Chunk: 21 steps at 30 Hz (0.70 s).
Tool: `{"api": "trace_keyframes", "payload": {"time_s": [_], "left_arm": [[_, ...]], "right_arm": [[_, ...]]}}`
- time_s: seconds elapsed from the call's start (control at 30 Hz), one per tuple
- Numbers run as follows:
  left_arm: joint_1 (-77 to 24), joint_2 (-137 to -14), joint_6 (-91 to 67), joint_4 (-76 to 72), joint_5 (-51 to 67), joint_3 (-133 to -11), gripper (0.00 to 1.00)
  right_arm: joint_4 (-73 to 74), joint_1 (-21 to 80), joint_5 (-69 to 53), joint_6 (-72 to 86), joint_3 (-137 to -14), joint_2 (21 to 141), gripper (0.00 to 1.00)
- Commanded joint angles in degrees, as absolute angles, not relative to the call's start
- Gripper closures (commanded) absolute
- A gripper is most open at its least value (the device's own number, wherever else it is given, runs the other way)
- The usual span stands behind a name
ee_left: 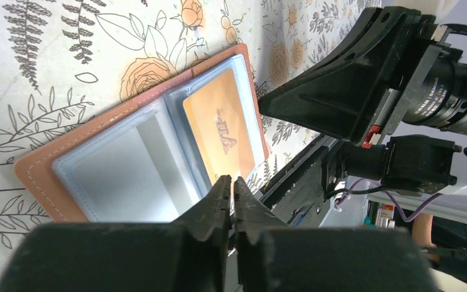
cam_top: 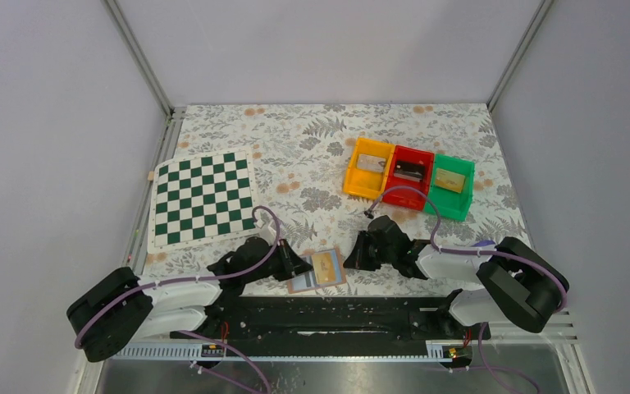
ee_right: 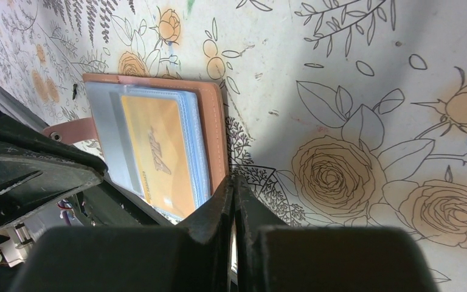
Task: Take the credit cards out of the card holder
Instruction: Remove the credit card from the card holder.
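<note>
Lying open, the card holder (ee_left: 115, 167) shows a "VIP" credit card (ee_left: 219, 128); left gripper (ee_left: 232, 182) and right gripper (ee_right: 232, 182) closed.

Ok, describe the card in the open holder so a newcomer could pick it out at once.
At the near edge of the floral table, between the left gripper and right gripper, a tan card holder lies open. In one clear sleeve sits an orange-yellow card lettered VIP; the sleeve beside it looks pale and empty.
</note>
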<state>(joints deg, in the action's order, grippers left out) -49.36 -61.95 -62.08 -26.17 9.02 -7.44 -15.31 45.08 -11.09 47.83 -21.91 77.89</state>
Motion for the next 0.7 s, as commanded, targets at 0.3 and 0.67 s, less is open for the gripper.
{"api": "trace_keyframes", "payload": {"time_s": [0.3,0.67], "left_arm": [[-49.24,-61.23,-60.45,-21.41,4.51,-9.34,0.72],[-49.96,-65.9,-60.63,-29.09,5.3,-8.34,0.64]], "right_arm": [[-9.67,46.65,-14.26,45.16,-28.09,72.09,0.95],[-15.65,48.95,-15.16,47.19,-29.67,83.03,0.95]]}}
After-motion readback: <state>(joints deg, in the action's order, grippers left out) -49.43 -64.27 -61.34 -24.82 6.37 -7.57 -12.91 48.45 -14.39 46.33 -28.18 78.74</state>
